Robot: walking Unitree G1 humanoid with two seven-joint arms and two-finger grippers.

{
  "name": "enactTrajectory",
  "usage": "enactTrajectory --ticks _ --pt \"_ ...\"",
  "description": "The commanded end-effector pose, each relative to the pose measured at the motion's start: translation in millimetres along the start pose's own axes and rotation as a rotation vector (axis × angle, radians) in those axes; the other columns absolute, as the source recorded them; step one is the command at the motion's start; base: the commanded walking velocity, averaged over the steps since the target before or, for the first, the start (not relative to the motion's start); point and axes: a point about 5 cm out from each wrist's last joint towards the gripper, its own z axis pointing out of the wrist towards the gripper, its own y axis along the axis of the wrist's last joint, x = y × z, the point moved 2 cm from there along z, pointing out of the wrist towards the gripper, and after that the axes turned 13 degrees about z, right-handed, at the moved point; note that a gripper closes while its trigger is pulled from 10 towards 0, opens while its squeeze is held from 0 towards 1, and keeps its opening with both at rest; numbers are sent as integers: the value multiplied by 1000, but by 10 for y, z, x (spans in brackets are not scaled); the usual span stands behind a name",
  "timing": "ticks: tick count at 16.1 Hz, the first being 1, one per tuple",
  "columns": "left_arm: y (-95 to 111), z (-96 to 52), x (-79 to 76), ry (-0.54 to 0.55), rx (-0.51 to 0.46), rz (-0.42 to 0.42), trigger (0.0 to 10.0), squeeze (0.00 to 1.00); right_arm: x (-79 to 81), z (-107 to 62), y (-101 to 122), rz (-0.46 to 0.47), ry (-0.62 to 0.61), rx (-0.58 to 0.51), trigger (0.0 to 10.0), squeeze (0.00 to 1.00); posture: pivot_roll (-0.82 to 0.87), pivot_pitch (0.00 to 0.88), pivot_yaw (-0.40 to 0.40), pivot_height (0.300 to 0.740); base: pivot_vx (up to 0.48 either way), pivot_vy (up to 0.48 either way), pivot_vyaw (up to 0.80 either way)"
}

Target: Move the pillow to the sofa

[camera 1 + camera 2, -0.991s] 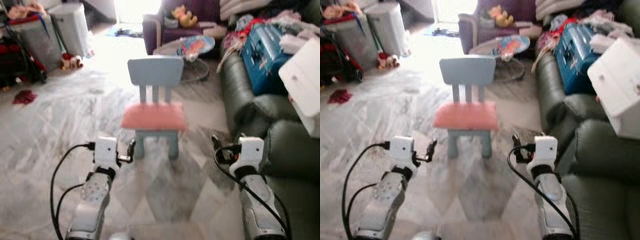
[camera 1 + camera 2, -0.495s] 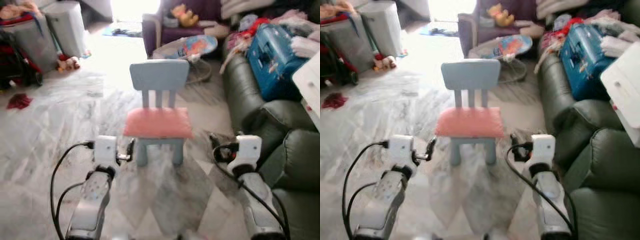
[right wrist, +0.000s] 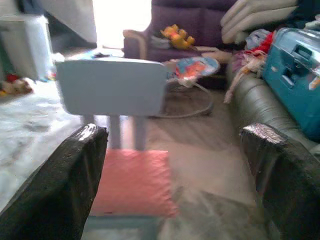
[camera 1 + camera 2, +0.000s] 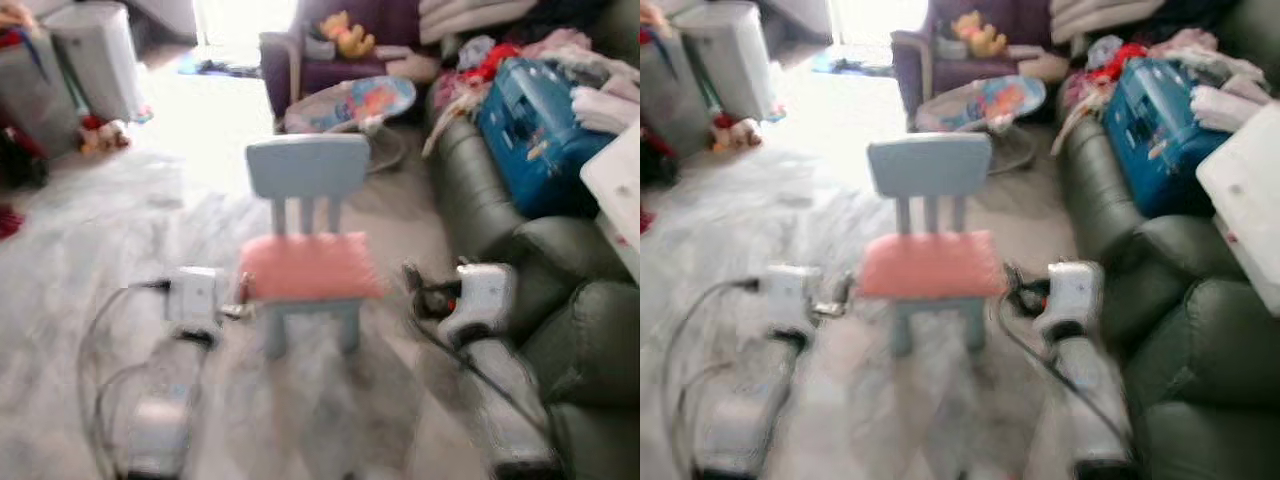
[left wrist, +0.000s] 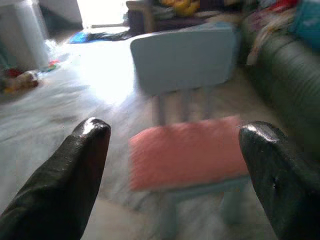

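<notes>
Pink pillow (image 4: 308,266) on small blue chair (image 4: 306,170), left gripper (image 5: 172,145) and right gripper (image 3: 175,150) jaws spread, dark sofa (image 4: 590,320) at right.

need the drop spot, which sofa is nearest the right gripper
The dark green sofa, right beside the right gripper; the purple sofa stands far behind the chair.

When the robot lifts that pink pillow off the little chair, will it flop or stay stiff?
The pink pillow looks thin and soft, so it will probably sag. It likely weighs little. Lying flat on the blue chair, it shouldn't roll.
</notes>
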Motion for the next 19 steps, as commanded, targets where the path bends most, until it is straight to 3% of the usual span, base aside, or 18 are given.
enactTrajectory --ticks 1,14,19 --pt "23 -6 146 41 -7 29 10000 0 103 52 61 10 24 -29 10000 0 21 0 -27 740 480 0 0" --pt "7 -10 159 60 9 12 10000 0 120 89 56 8 36 -22 10000 0 27 0 -39 740 472 0 0" --pt "-1 -23 150 60 6 21 10000 0 74 70 30 0 29 -8 10000 0 25 0 -41 740 211 193 0"
